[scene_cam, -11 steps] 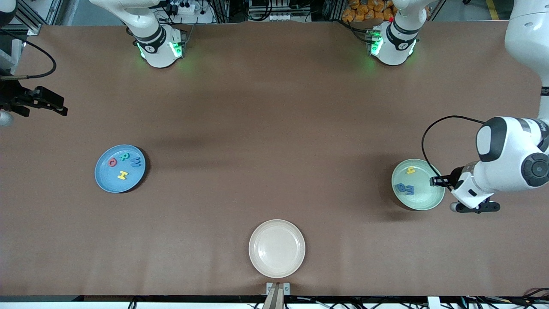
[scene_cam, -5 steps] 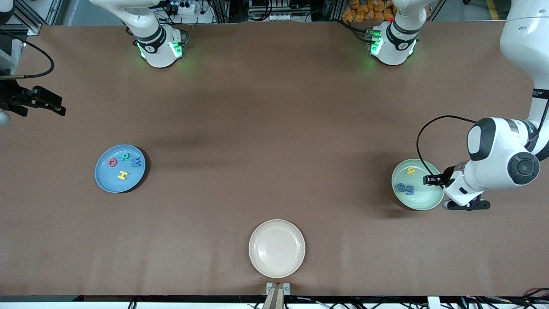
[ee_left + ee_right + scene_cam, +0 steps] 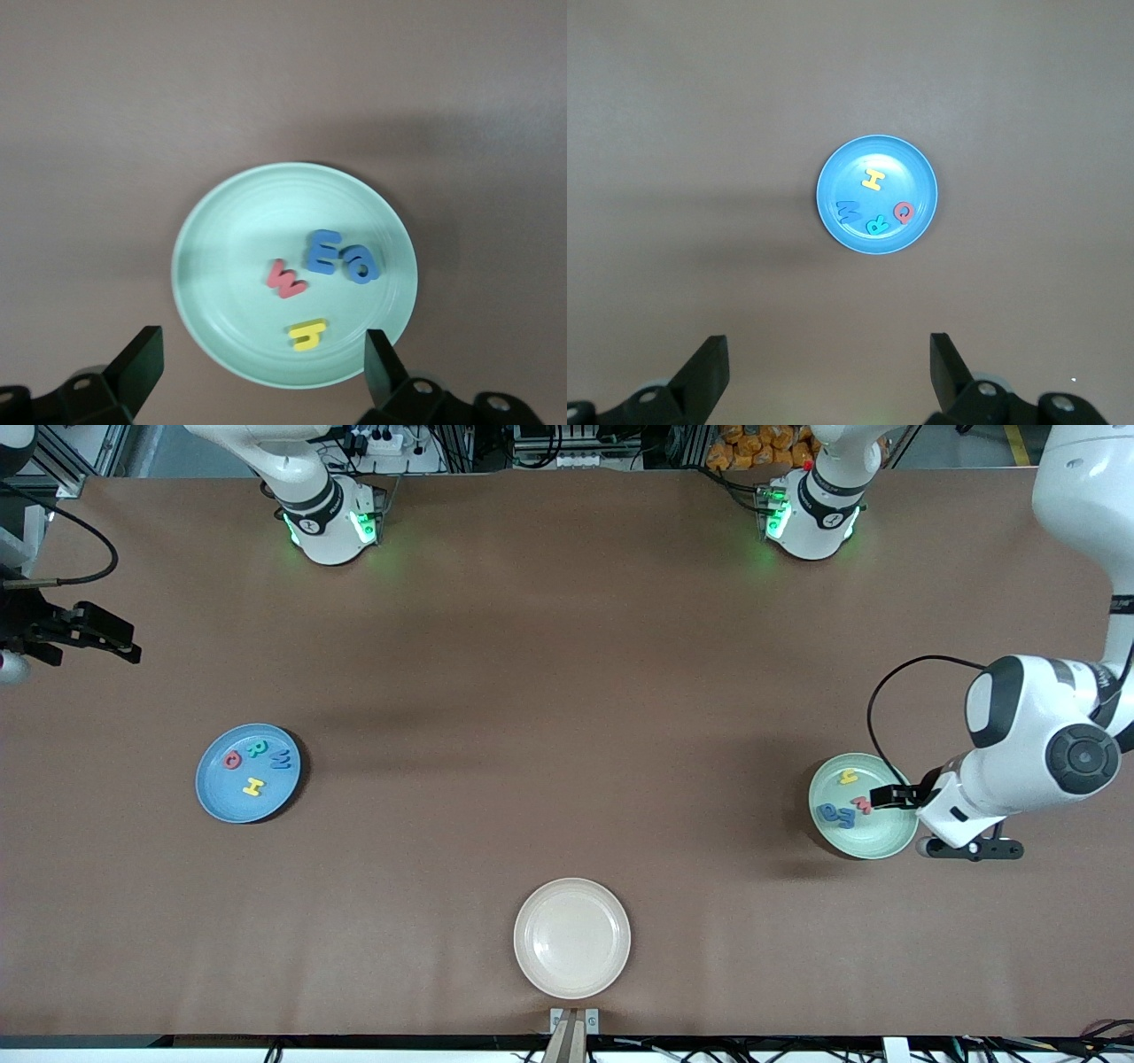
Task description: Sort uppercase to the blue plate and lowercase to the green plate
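The green plate [image 3: 877,833] [image 3: 230,221] holds the lowercase letters: red m [image 3: 861,804] [image 3: 285,280], blue m [image 3: 324,251], blue a [image 3: 361,263] and yellow h [image 3: 849,777] [image 3: 307,334]. My left gripper [image 3: 904,797] [image 3: 263,352] hangs over that plate, open and empty. The blue plate [image 3: 221,802] [image 3: 850,177] carries the uppercase letters: red Q [image 3: 232,760], green R [image 3: 257,748], blue W [image 3: 280,759] and yellow H [image 3: 254,786]. My right gripper [image 3: 97,638] [image 3: 828,359] waits high over the right arm's end of the table, open and empty.
A cream-white plate [image 3: 571,937] with nothing on it sits near the table's front edge, midway between the two coloured plates. Brown cloth covers the table between the plates.
My left gripper has opened, and the red m now lies in the green plate beside the blue letters. The right arm has barely moved.
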You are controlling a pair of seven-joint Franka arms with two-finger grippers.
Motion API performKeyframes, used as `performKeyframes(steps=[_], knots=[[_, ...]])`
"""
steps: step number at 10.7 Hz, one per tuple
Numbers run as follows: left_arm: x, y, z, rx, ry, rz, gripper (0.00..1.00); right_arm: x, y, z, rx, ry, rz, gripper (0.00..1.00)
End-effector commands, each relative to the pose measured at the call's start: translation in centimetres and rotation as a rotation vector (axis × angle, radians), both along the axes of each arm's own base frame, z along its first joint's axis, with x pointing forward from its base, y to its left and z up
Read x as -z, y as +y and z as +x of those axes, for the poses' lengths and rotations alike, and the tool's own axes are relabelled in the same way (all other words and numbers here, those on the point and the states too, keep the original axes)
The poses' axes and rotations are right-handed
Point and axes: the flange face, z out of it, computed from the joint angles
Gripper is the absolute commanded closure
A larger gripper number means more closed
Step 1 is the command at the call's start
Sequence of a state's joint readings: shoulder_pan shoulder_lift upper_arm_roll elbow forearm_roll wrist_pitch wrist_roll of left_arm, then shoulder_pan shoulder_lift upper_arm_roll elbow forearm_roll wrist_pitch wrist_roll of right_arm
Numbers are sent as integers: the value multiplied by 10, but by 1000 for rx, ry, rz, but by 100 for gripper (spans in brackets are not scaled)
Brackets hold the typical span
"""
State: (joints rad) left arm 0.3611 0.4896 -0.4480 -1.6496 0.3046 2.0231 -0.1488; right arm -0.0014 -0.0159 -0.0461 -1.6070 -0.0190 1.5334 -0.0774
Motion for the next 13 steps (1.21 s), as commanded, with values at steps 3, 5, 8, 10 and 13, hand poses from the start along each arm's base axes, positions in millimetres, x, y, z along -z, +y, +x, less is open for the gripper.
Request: performKeyframes(steps=[3,5,8,10,13], knots=[[-132,0,-7,72,-36,102,0,-4,9,-6,-25,-4,3,0],[-160,-10,-13,73,-4,97,0,-4,7,-6,-22,-4,5,0],[-220,-27,-37,79,-60,109,0,-4,7,-6,-22,-6,5,0],[-243,-33,-49,31,-76,2,0,-4,7,-6,-22,-2,5,0],[-264,-37,-59,14,-100,-60,0,-4,8,-7,-24,-1,5,0]])
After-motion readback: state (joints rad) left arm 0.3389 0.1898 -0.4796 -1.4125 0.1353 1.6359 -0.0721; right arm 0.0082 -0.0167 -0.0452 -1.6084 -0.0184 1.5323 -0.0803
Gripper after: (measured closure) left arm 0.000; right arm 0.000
